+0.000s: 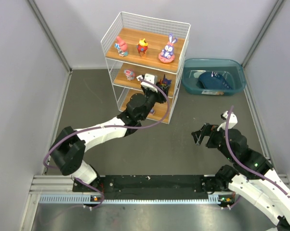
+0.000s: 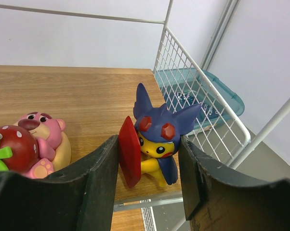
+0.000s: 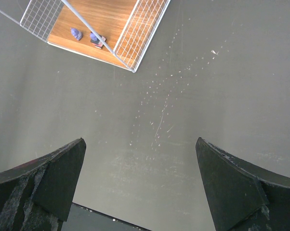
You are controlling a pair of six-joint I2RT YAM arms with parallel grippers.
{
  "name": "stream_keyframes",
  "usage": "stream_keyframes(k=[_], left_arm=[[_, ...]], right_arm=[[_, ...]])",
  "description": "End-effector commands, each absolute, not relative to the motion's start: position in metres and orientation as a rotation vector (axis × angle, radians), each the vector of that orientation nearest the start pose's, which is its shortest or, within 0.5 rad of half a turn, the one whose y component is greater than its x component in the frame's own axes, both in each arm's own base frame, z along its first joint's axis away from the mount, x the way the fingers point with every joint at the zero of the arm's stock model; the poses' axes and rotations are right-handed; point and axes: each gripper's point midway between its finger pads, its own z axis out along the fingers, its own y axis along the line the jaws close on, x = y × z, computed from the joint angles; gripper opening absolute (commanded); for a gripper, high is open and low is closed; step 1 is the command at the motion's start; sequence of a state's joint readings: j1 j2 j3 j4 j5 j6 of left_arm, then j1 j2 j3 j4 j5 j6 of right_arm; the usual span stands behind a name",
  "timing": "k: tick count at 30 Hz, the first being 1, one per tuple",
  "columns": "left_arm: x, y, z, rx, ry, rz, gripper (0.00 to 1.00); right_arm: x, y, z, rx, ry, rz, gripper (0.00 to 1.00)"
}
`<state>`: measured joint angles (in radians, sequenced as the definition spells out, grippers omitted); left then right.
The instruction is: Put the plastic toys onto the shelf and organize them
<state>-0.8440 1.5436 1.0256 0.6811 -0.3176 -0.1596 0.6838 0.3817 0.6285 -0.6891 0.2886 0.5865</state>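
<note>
The shelf (image 1: 155, 38) is white wire with orange-brown wood-grain tiers. Its top tier carries a pink-and-red figurine (image 1: 121, 46), a red-and-yellow figurine (image 1: 143, 47) and a purple-eared bunny (image 1: 168, 47) on a pink base. The pink bear (image 2: 41, 137) has a red strawberry (image 2: 12, 149) with white specks and green leaves. The yellow figurine (image 2: 157, 144) wears a dark blue hood with red gems and has a red shield. The bin (image 1: 235, 83) is teal and the table (image 1: 183, 154) is dark grey.

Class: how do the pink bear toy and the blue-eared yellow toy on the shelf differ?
The pink plastic bear figurine reclines beside a red strawberry; the blue-eared yellow plastic figurine stands upright with a red shield. The bear sits free; the yellow one is pinched in the left gripper. Both are bright cartoon toys on one wooden tier.
</note>
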Motion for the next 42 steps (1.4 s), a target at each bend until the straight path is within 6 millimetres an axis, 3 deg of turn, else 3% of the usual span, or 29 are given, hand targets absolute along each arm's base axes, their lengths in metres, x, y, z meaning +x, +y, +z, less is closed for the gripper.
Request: stream_keyframes(k=[1,7,13,15,22,27,31,35,38,42], left_arm=[[0.363,-0.338,0.343,0.167,1.334,-0.684,0.44],[0.363,-0.339,0.338,0.173,1.344,-0.684,0.49],[0.356,-0.332,0.343,0.169,1.334,-0.696,0.26],[0.35,-0.327,0.354,0.163,1.318,-0.713,0.2],[0.309,-0.314,0.372,0.196,1.32,-0.858,0.05],[0.269,-0.321,0.362,0.302,1.378,-1.034,0.0],[0.221,-0.331,0.352,0.417,1.377,-1.28,0.0],[0.189,-0.338,0.344,0.503,1.346,-1.456,0.0],[0.178,-0.34,0.337,0.521,1.348,-1.534,0.0],[0.178,-0.341,0.329,0.51,1.358,-1.546,0.0]], right_arm=[[0.183,0.106,0.201,0.12,2.001,0.514,0.99],[0.182,0.105,0.201,0.123,1.998,0.516,0.99],[0.183,0.105,0.2,0.121,2.003,0.514,0.99],[0.183,0.106,0.199,0.12,2.007,0.511,0.99],[0.184,0.105,0.2,0.127,2.004,0.508,0.99],[0.184,0.108,0.206,0.119,2.002,0.522,0.99],[0.183,0.116,0.228,0.093,1.968,0.58,0.99],[0.184,0.123,0.253,0.041,1.935,0.617,0.99],[0.185,0.128,0.27,0.015,1.921,0.634,0.99],[0.185,0.136,0.289,-0.011,1.888,0.683,0.99]])
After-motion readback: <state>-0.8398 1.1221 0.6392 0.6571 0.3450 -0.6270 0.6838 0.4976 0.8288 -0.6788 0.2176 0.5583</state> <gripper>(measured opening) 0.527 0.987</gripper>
